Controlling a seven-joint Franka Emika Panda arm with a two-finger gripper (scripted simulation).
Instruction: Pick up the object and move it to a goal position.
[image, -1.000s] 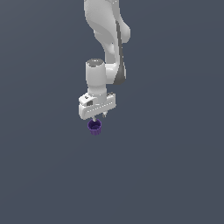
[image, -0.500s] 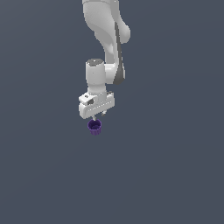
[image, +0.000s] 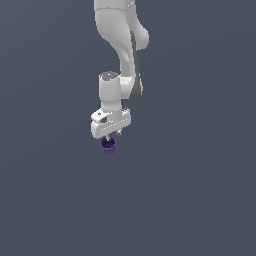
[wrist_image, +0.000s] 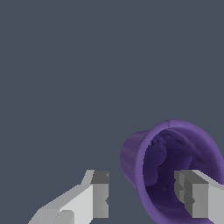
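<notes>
Exterior view: shows the gripper (image: 111, 134), with the purple cup (image: 108, 145) just under it, sitting slightly lower than a second ago, suggesting no lift under way; wrist view: shows one finger (wrist_image: 194, 197) inside the cup (wrist_image: 175, 170), the other outside, gripping its wall.

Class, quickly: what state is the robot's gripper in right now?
Gripper: jaws apart, one finger inside the purple cup, one outside; a firm grip cannot be told.
</notes>
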